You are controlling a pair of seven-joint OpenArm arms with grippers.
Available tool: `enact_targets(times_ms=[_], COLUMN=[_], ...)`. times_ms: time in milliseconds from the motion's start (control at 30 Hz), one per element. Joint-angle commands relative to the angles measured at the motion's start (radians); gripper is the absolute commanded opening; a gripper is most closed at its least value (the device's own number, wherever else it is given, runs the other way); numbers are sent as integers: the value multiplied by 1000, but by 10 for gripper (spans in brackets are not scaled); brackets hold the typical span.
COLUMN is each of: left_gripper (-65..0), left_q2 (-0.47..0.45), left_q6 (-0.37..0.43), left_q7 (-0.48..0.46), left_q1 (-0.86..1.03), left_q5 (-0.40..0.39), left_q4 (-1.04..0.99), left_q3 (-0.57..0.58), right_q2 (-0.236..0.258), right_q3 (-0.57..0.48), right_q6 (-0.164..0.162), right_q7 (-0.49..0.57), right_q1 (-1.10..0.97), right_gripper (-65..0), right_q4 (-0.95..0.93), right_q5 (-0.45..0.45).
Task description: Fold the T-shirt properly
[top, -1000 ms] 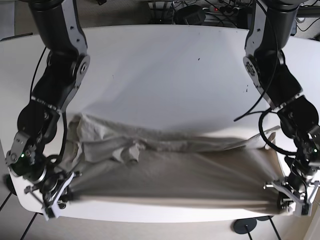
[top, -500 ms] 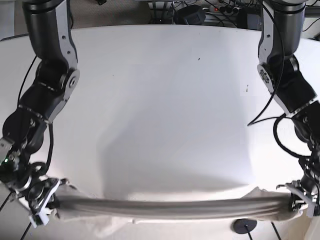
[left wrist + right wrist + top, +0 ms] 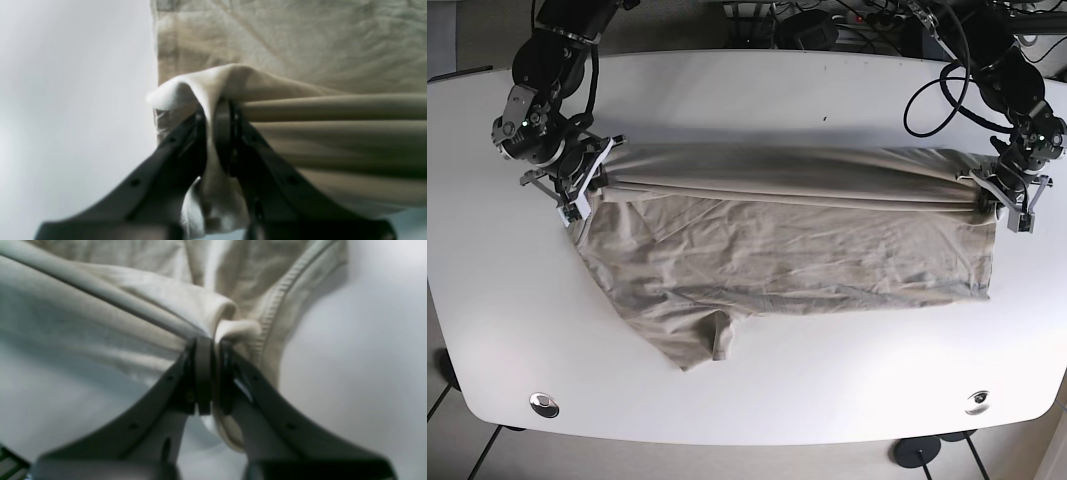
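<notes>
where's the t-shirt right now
In the base view the T-shirt lies spread across the middle of the white table, its far edge stretched between the right gripper and the left gripper.

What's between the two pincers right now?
Base view: the beige cotton T-shirt, its far edge pulled into a taut band from the right pincer to the left pincer; both are clamped on it.

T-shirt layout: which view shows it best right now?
Base view: the whole T-shirt lies spread on the table, far edge held by both grippers. The left wrist view shows only cloth pinched in the left gripper; the right wrist view, the right gripper.
</notes>
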Motion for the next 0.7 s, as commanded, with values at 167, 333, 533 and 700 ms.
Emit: enact_targets(times_ms=[167, 333, 533, 700], left_gripper=[-650, -583, -271, -271], left_q2=[-27, -30, -40, -58], left_q6=[8, 8, 8, 8], left_q7=[-25, -23, -23, -22], left_q1=[107, 132, 178, 257], left_q5=[-5, 1, -5, -98], left_q4=[107, 107, 127, 308], left_q3=[-40, -42, -42, -42], right_q2=[18, 18, 14, 65], right_q3=[5, 5, 63, 206], right_q6=[-5, -5, -5, -5], right_q7=[15, 11, 2, -12], right_q1=[-131, -174, -234, -278], right_gripper=[-633, -614, -252, -206], right_q4=[60, 83, 153, 155], right_q5=[78, 78, 132, 448])
